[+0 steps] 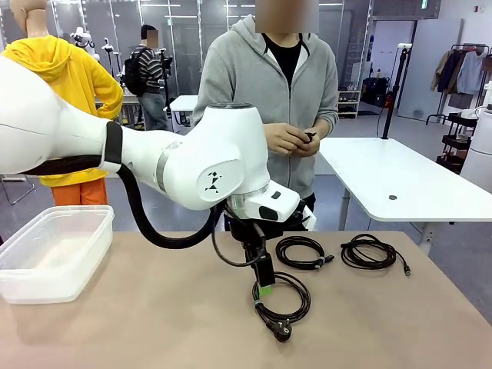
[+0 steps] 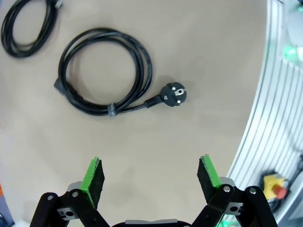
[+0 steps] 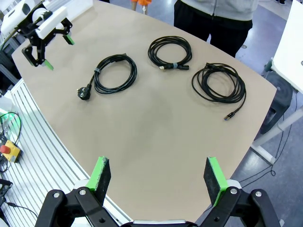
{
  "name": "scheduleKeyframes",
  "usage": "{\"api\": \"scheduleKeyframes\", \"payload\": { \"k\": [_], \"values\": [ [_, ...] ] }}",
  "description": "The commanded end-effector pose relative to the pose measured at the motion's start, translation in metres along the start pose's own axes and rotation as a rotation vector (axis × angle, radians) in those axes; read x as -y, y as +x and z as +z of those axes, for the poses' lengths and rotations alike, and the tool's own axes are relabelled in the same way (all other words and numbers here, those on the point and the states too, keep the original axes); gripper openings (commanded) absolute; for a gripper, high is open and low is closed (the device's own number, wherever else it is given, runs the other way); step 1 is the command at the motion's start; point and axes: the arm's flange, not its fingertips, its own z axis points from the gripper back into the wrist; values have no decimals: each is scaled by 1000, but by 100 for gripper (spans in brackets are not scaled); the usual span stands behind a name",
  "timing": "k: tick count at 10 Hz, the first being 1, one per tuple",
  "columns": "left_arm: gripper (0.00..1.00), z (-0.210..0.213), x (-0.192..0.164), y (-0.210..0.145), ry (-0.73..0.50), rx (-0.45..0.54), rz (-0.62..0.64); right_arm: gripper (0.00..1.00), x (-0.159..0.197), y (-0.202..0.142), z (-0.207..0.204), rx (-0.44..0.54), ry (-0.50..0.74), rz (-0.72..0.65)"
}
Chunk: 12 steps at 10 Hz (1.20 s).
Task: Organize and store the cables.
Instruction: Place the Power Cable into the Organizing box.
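Here, left pincer (image 2: 150,177) and right pincer (image 3: 158,177) gape released; round black cables (image 2: 111,109) coil on smooth tan table (image 3: 156,123).

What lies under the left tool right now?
The coiled black power cable with its plug, flat on the table. The open left tool hovers over it, not touching. In the front view the tool covers part of the coil's rim.

Bright, even overhead light fills the room; shadows on the desk (image 1: 154,307) are soft and faint beside the cables (image 2: 175,93). Focus is sharp. Wrist views bend the desk's edge into curves.
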Motion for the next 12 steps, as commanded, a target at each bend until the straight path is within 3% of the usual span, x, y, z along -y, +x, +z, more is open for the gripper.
{"api": "scheduleKeyframes", "payload": {
  "k": [1, 2, 6, 7, 10, 12],
  "values": [
    [100, 0, -7, 19, 6, -74, 213, 100, 1, -1, 1, 3, 9, 16],
    [100, -3, -13, 25, 9, -95, 351, 100, 1, -1, 1, 3, 9, 16],
    [100, -25, -23, 28, 92, -27, 872, 100, 1, -1, 1, 3, 9, 16],
    [100, -36, -24, 27, 209, -16, 998, 100, 1, -1, 1, 3, 9, 16],
    [100, -53, -23, 29, 259, 15, 1130, 100, 1, -1, 1, 3, 9, 16],
    [100, -45, -31, 26, 221, 5, 1095, 100, 1, -1, 1, 3, 9, 16]
  ]
}}
